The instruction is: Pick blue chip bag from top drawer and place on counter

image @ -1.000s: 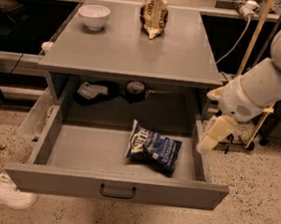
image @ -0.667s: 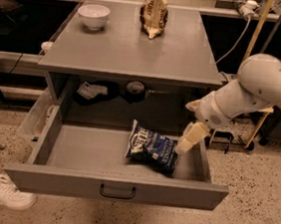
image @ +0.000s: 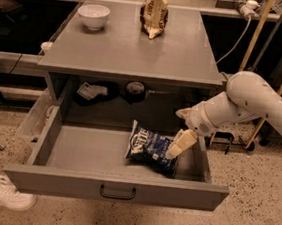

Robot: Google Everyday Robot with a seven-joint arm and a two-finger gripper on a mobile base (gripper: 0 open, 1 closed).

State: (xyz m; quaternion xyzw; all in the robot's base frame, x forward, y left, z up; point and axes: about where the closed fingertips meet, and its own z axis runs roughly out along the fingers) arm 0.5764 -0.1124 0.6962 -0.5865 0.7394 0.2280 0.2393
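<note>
While the top drawer stood open across the lower half of the frame, the blue chip bag lay inside it, right of centre. The gripper hung at the bag's right edge, and it was wide open. The counter above held a white bowl and a brown bag.

- The top drawer stands open, below and in front of the counter.
- The blue chip bag lies inside the drawer, right of its middle.
- The hand hangs over the drawer's right part, at the bag's right edge.
- A bowl sits on the counter, behind the drawer's left side.
- A shoe lies left of the drawer's front.
</note>
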